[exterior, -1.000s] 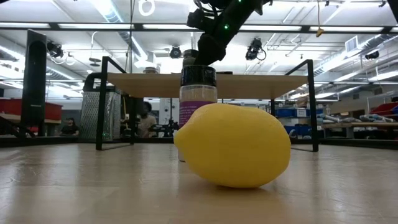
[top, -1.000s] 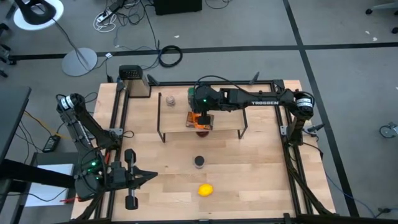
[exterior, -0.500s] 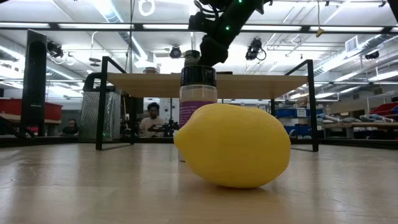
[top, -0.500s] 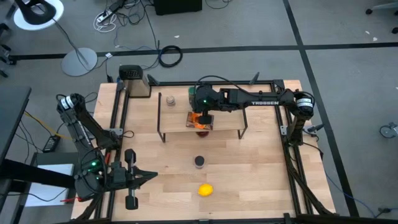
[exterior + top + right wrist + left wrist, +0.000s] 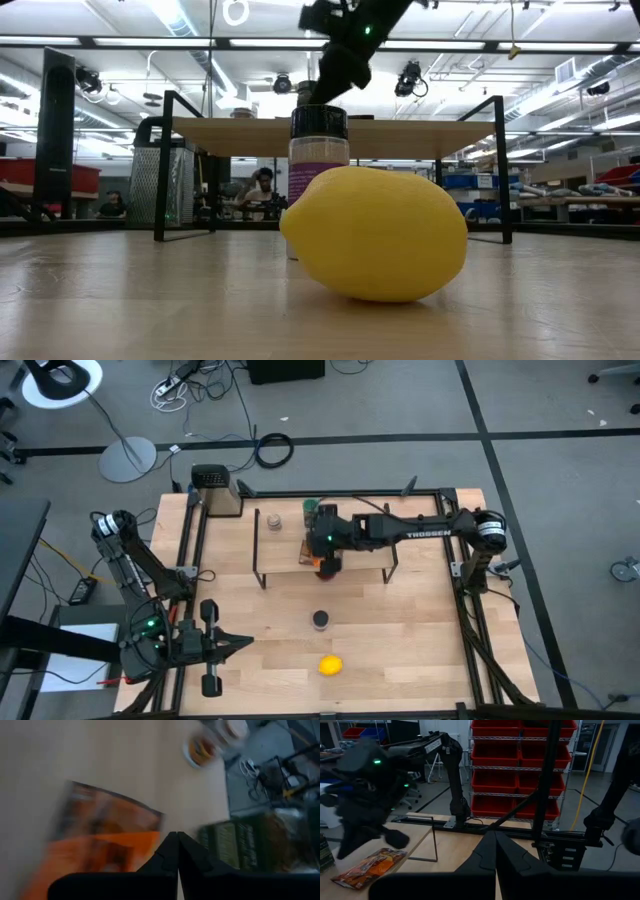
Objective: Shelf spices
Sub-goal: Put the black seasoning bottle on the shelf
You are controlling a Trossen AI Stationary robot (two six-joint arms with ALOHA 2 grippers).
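We have two dark, near-black arms. Our right arm (image 5: 400, 532) is a run of slim matte segments with white "TROSSEN" lettering along the forearm, a green light at the wrist, and a round silver-ringed joint at the shoulder. Our left arm (image 5: 135, 565) shows black cabling and a green light. Each gripper's fingers (image 5: 492, 857) are dark, tapered wedges.

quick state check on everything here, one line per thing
shelf: upright on the table
orange packet: lying flat on the shelf, not held
beige jar: standing on the shelf
green jar: on the shelf, partly hidden by the right arm
purple jar: upright on the table, not shelved
lemon: lying on the table
right end effector: shut, empty, above the packet
left end effector: shut, parked at the table's left edge
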